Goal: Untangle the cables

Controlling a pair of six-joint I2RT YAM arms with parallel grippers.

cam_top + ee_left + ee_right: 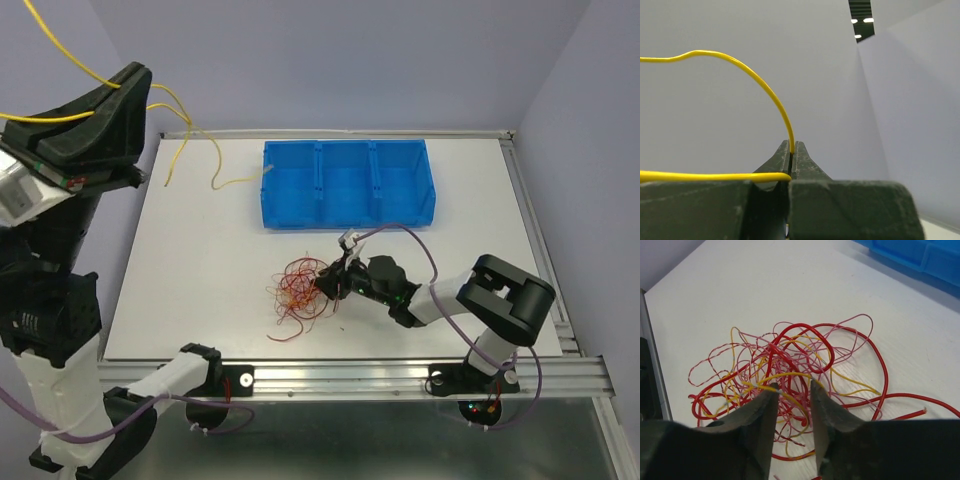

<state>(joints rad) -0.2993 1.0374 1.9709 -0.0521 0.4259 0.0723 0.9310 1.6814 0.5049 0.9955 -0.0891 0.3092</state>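
A tangle of thin red, pink and yellow cables lies on the white table in front of the blue bin; it also fills the right wrist view. My right gripper is open, low over the near side of the tangle, with several strands between its fingers; in the top view it sits at the tangle's right edge. My left gripper, raised high at the far left, is shut on a yellow cable. That cable trails down to the table towards the bin's left end.
The blue bin has three compartments and stands at the back middle of the table. The table's metal front rail runs along the near edge. A purple arm cable loops above the right wrist.
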